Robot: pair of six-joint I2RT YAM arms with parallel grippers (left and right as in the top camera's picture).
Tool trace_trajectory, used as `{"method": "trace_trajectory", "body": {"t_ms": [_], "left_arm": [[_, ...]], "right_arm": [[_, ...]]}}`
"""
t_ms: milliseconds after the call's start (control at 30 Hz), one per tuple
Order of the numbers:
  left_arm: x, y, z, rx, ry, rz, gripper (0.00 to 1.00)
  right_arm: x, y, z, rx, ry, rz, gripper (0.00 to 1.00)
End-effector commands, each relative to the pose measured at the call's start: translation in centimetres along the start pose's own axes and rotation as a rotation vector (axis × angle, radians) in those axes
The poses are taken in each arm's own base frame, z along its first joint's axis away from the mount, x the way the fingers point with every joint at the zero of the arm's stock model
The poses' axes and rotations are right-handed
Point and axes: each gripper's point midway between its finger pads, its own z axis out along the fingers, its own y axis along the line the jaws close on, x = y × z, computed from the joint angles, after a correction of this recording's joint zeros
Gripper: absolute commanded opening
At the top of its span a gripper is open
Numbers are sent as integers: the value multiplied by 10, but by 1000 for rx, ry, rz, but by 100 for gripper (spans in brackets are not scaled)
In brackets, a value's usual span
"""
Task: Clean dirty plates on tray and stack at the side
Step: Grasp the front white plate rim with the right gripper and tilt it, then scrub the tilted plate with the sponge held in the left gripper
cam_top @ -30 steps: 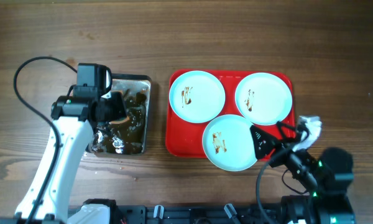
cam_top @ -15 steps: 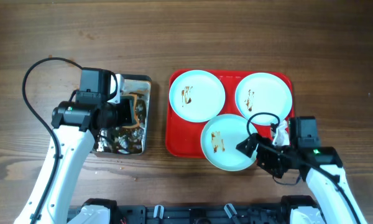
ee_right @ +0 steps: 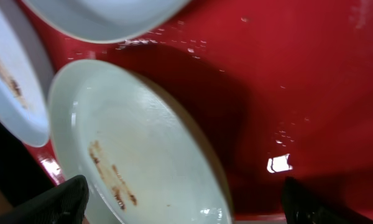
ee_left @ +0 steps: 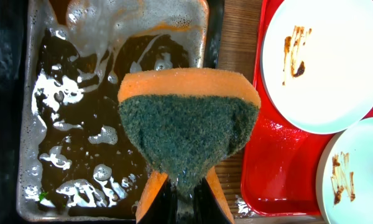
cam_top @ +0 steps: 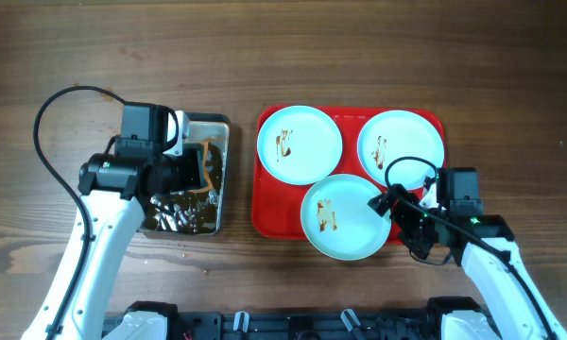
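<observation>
1. Nearest the robot, at 6 o'clock on the tray, the near plate overhangs the front rim and carries a brown smear. The right gripper reaches in from about 4 o'clock with its jaws spread as wide as they go, holding nothing. The plate's edge lies between its fingers (a stance, I judge, for seizing the rim so the plate can be steadied or lifted for wiping).
2. At 9 o'clock from the tray, the left gripper is clamped tight on the sponge. The green scouring face is toward the wrist camera, and the sponge hangs over the pan of brown, foamy liquid, probably so that it is wet for scrubbing.
3. Farther back, the far left plate sits at 11 o'clock and the far right plate at 1 o'clock. Both are smeared and lie flat. No plate is stacked at the side yet.
4. No brand, label or writing is legible anywhere.
</observation>
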Motion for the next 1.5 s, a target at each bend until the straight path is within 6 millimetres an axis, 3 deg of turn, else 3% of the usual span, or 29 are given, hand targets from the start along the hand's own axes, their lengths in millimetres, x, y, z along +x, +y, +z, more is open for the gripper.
{"method": "trace_trajectory", "body": {"t_ms": [0, 100, 267, 400, 567, 667, 767, 1000, 1200, 1267, 1367, 1467], "left_arm": [[-4, -6, -5, 23, -23, 28, 4], [-4, -6, -5, 23, -23, 28, 4], [-4, -6, -5, 23, -22, 28, 4], [-4, -6, -5, 23, -23, 28, 4], [-4, -6, -5, 23, -23, 28, 4], [-4, -6, -5, 23, -23, 27, 4], [-4, -7, -5, 27, -22, 28, 4], [-2, -23, -7, 123, -11, 31, 4], [-5, -97, -29, 534, -9, 83, 4], [-2, -101, -25, 535, 13, 76, 4], [10, -113, -10, 537, 84, 103, 4], [28, -135, 13, 545, 170, 164, 4]], "right_arm": [[0, -13, 9, 53, 6, 9, 100], [-2, -3, 12, 4, 20, -111, 84], [-1, 6, 13, -41, 32, -176, 70], [10, 6, 15, -72, 77, -194, 70], [29, -20, 28, -40, 124, -105, 63], [29, -18, 30, -57, 120, -64, 42], [29, -18, 30, -55, 121, -44, 4], [30, -20, 30, -48, 123, -35, 4], [26, -25, 31, -19, 97, -37, 4], [25, -34, 31, 27, 87, -4, 4], [26, -58, 29, 153, 55, 192, 4], [17, -55, 30, 145, 14, 187, 4]]}}
